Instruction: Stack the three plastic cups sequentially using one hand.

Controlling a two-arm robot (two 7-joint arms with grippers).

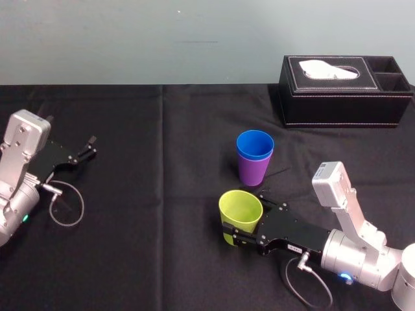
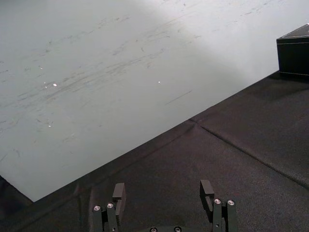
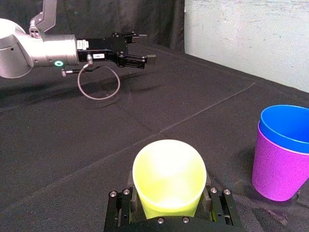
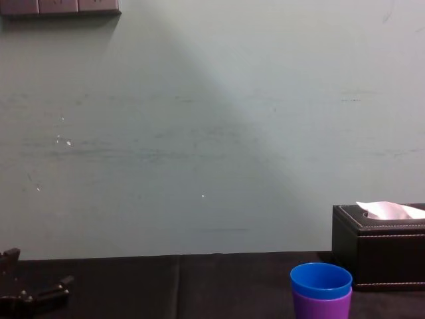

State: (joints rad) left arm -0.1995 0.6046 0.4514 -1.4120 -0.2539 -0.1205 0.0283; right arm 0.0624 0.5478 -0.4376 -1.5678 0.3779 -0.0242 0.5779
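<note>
Yellow-green tapered plastic cup (image 1: 240, 208), clenched mouth-up in the right claw (image 1: 247, 218) at lower centre of the head frame, one blocky finger on each side of its wall. Just above and to the right in that frame, standing on the black cloth surface (image 1: 142, 246): a blue tapered plastic cup (image 1: 255, 145) nested in a purple tapered plastic cup (image 1: 253, 170), well short of the black rectangular tissue box (image 1: 343, 91) at upper right. Parked at far left, fingers spread with nothing between them: the left claw (image 1: 87, 148). For the step in hand, probably best to lift clear above the blue rim first, keep the held cup upright, centre its base over the blue mouth, lower straight down, and let go only once seated; would likely topple the light pair if brought in sideways. Cannot tell whether the yellow-green base touches the cloth or hangs just off it, hidden as it is behind the claw body in the right wrist frame. Cut off at the bottom edge of the chest frame: the lower part of the purple cup.
</note>
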